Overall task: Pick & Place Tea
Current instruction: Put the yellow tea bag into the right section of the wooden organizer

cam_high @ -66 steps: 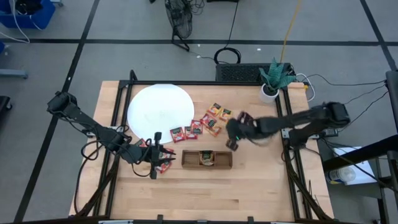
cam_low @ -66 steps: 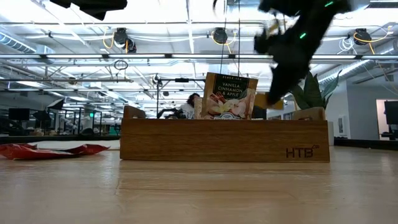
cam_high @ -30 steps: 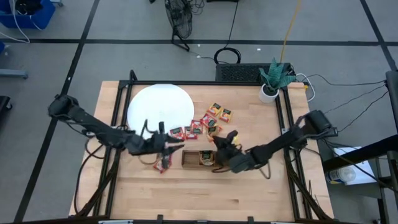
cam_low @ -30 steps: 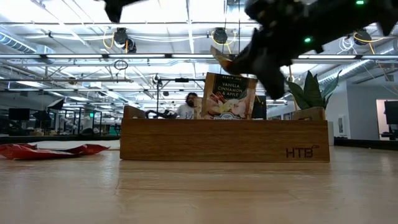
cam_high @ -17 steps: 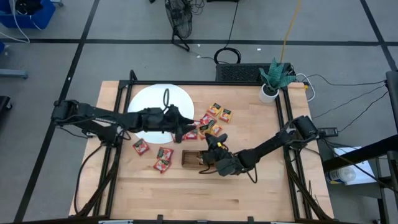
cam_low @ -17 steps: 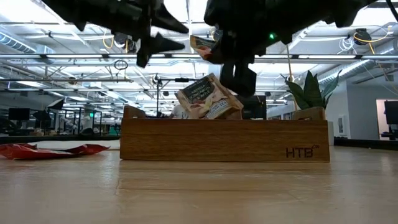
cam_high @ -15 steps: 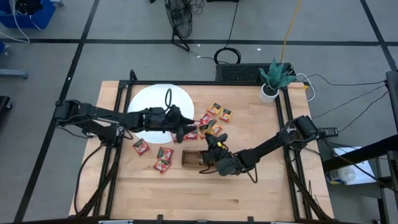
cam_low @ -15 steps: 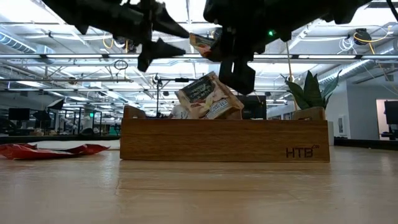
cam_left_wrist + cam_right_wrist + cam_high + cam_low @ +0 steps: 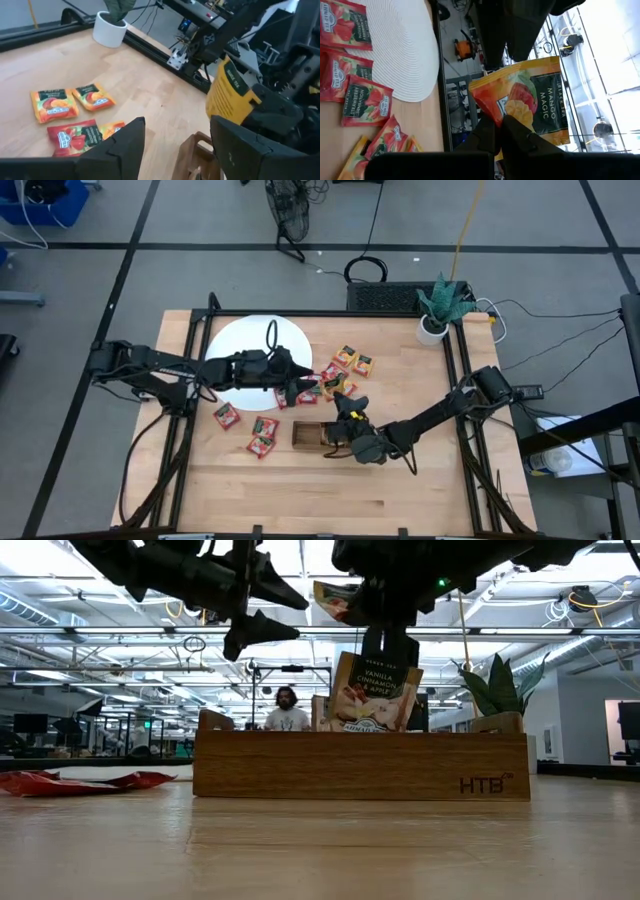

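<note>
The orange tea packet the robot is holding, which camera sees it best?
The right wrist view: the orange tea packet is large in it, label readable, pinched by the right arm's jaws. The left wrist view shows its yellow face, the low view a corner up high, the high view a speck.

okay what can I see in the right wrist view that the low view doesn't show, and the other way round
Only the right wrist view shows the top of the white disc and the red strawberry sachets beside it. Only the low view shows the wooden tray and the vanilla cinnamon sachet standing in it. Both show the orange mango sachet pinched in the shut right gripper.
</note>
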Available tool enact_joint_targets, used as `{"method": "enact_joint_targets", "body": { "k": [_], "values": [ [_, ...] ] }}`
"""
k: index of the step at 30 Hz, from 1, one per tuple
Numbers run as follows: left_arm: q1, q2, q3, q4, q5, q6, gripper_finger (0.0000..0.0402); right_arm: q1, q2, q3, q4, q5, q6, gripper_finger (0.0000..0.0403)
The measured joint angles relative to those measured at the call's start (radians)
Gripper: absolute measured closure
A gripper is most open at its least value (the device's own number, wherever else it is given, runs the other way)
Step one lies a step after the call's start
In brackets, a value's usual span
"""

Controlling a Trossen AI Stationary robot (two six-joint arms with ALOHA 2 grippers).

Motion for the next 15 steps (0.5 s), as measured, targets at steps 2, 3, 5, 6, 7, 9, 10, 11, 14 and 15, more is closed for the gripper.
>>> {"method": "enact_joint_targets", "body": {
  "k": [2, 3, 5, 6, 7, 9, 10, 11, 14, 15],
  "values": [
    [0.005, 0.003, 0.0, 0.001, 0.018, -0.008, 0.0176, -0.005, 0.0, 0.0, 0.007, 0.0, -0.003, 0.0399],
    [0.005, 0.003, 0.0, 0.01, 0.026, -0.011, 0.0176, -0.008, 0.0, 0.0, 0.007, 0.0, -0.003, 0.0399],
    [0.001, 0.003, 0.004, 0.043, 0.042, -0.026, 0.0176, -0.01, 0.0, 0.0, 0.006, -0.001, -0.003, 0.0399],
    [-0.003, 0.003, 0.013, 0.048, 0.044, -0.029, 0.0176, -0.011, 0.0, 0.0, 0.006, -0.001, -0.002, 0.0399],
    [-0.006, 0.008, 0.024, 0.049, 0.044, -0.029, 0.0176, -0.011, 0.0, 0.0, 0.007, -0.001, -0.002, 0.0399],
    [-0.017, 0.016, 0.047, 0.046, 0.046, -0.025, 0.0176, -0.011, 0.0, 0.0, 0.008, -0.001, -0.001, 0.0399],
    [-0.024, 0.017, 0.056, 0.036, 0.048, -0.021, 0.0176, -0.011, 0.0, 0.0, 0.012, -0.001, -0.003, 0.0399],
    [-0.032, 0.019, 0.07, 0.031, 0.051, -0.013, 0.0176, -0.011, 0.0, 0.0, 0.016, -0.001, -0.003, 0.0399],
    [-0.054, 0.057, 0.107, 0.029, 0.053, 0.005, 0.0176, -0.011, 0.0, 0.0, 0.019, -0.001, -0.002, 0.0399],
    [-0.059, 0.066, 0.109, 0.011, 0.055, 0.009, 0.0176, -0.011, 0.0, 0.0, 0.017, -0.001, -0.002, 0.0399]
  ]
}}
